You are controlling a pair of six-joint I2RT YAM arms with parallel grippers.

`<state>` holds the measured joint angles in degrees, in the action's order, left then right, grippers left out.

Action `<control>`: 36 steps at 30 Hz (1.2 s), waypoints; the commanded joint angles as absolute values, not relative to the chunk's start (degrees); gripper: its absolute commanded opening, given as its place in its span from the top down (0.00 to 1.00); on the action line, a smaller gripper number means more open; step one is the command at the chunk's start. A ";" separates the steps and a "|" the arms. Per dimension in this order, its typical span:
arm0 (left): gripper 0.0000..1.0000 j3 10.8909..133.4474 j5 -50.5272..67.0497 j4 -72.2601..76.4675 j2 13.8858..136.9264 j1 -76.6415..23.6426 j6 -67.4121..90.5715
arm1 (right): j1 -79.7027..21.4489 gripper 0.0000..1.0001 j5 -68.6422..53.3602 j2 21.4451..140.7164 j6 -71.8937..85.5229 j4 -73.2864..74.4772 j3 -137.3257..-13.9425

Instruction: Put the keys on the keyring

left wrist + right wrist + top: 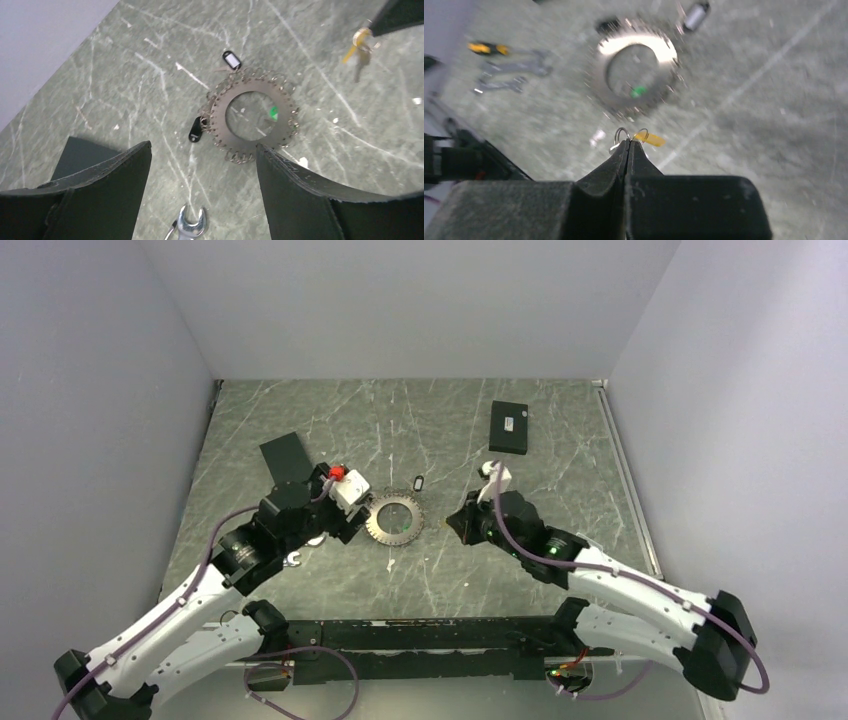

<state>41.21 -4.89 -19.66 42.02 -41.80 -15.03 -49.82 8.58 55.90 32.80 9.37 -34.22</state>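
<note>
The keyring [393, 519] lies flat mid-table, a grey metal disc with a hole, edged with several small rings [218, 118] [634, 39]. My right gripper [629, 142] is shut on the keys [650, 138], pinching their small wire rings; the orange-headed key sticks out to the right of the tips. In the left wrist view the keys [357, 44] hang from that gripper at the top right. It [462, 522] sits right of the keyring. My left gripper [203, 146] stands open just left of the keyring, nothing between its fingers [345, 528].
A silver wrench [191, 227] lies below the left fingers. Two small tags [195, 132] [231, 60] rest against the keyring. A black box [510, 427] sits at the back right and a dark flat piece [286, 458] at the back left. An orange-handled screwdriver [486, 48] lies far left.
</note>
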 commanded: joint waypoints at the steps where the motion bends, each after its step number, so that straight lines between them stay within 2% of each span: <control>1: 0.21 46.87 3.07 -17.67 40.80 -41.66 -10.89 | -49.84 1.00 6.68 47.39 29.70 -11.55 -32.23; 6: 0.28 52.25 10.90 -15.53 39.52 -41.66 -9.86 | -47.76 1.00 6.68 47.60 29.70 -26.23 -32.74; 14: 0.26 58.08 24.56 -16.14 42.09 -41.66 -10.59 | -45.07 1.00 6.68 57.09 29.70 -49.44 -32.68; 20: 0.30 55.08 24.67 -12.96 40.50 -41.61 -10.46 | -44.62 1.00 6.68 61.05 29.70 -56.86 -34.56; 23: 0.44 50.67 23.79 -3.50 38.95 -41.63 -5.77 | -44.65 1.00 6.68 62.06 29.70 -59.40 -35.36; 24: 0.55 48.60 22.91 0.28 38.26 -41.66 -3.33 | -44.65 1.00 6.68 62.49 29.70 -60.47 -35.34; 25: 0.62 46.92 22.20 4.28 37.59 -41.66 -1.99 | -44.60 1.00 6.68 63.11 29.70 -61.74 -35.38; 27: 0.69 43.83 19.94 10.63 36.70 -41.62 0.64 | -44.60 1.00 6.68 64.05 29.70 -63.28 -35.55; 34: 0.66 40.56 18.90 22.32 40.49 -41.64 5.25 | -45.48 1.00 6.68 66.48 29.70 -66.38 -36.48; 36: 0.57 39.59 17.58 25.80 41.47 -41.64 5.90 | -46.08 1.00 6.68 66.97 29.70 -66.32 -36.93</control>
